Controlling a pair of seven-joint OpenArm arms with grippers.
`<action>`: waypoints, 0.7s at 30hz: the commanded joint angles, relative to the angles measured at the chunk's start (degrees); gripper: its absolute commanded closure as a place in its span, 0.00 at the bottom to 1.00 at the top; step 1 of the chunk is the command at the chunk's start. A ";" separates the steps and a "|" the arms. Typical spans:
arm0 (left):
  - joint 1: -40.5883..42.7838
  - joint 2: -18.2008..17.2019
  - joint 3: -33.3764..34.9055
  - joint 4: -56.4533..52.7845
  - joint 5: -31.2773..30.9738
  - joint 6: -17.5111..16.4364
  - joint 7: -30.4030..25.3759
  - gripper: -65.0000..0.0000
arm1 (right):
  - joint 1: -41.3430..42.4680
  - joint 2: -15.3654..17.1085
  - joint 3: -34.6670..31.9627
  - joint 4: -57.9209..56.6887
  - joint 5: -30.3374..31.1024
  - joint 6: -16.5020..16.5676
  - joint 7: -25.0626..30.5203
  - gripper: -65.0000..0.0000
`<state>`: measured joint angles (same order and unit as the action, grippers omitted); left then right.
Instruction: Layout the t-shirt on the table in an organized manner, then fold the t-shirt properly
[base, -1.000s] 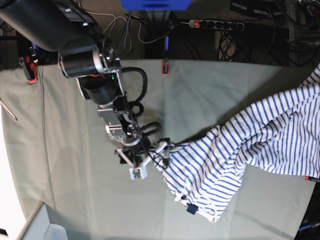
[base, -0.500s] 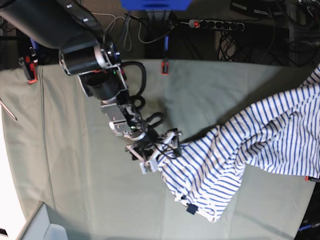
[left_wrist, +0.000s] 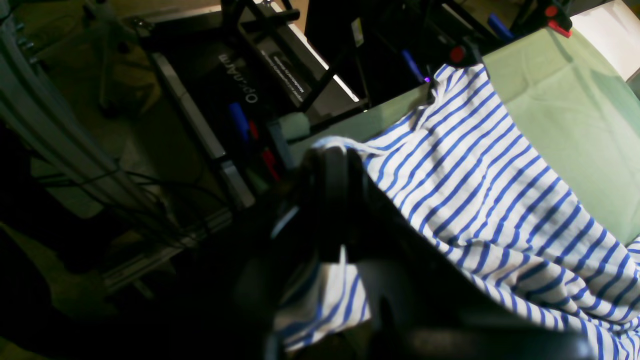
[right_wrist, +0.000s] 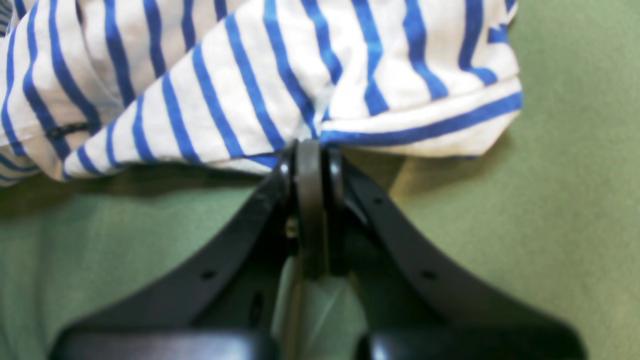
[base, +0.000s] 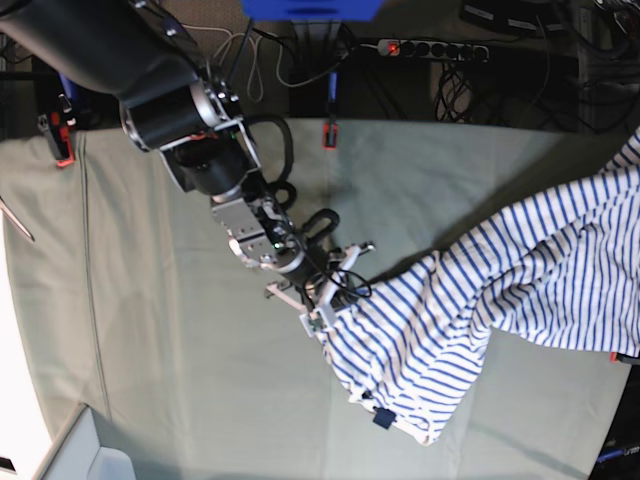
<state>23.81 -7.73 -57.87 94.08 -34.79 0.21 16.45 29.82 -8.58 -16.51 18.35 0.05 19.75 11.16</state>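
The white, blue-striped t-shirt (base: 480, 300) lies crumpled on the right half of the table (base: 150, 350) and runs off the base view's right edge. Its dark label patch (base: 381, 419) shows near the front corner. My right gripper (base: 335, 300) sits at the shirt's left edge, low over the cloth. In the right wrist view the gripper (right_wrist: 310, 150) is shut on the t-shirt's hem (right_wrist: 420, 130). In the left wrist view my left gripper (left_wrist: 327, 175) is a dark shape, shut, with t-shirt (left_wrist: 475, 175) fabric draped over it beyond the table (left_wrist: 575, 125) edge.
Red clamps (base: 330, 133) (base: 60, 140) hold the table cloth at the far edge. A power strip (base: 430, 47) and cables lie behind the table. A white bin (base: 85, 450) stands at the front left corner. A black frame (left_wrist: 260, 75) stands beside the table.
My right gripper has moved right to the shirt's left edge and gone from open to shut on the hem. The shirt's shape is unchanged.
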 joint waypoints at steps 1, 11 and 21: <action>0.14 -0.93 -0.29 1.08 0.02 -0.16 -1.55 1.00 | 1.60 -0.42 0.12 1.04 0.43 0.96 1.02 1.00; 2.16 -0.05 -0.55 2.49 0.02 -0.16 -1.55 1.00 | -10.70 -0.42 4.69 25.21 8.17 -0.98 -3.64 1.00; 2.16 1.97 0.06 6.97 0.02 -0.16 -1.55 1.00 | -34.44 1.94 9.96 63.28 8.17 -6.43 -8.74 1.00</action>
<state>25.85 -4.80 -57.56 99.74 -34.65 0.25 16.62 -5.61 -6.17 -6.26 80.88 7.79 13.47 0.49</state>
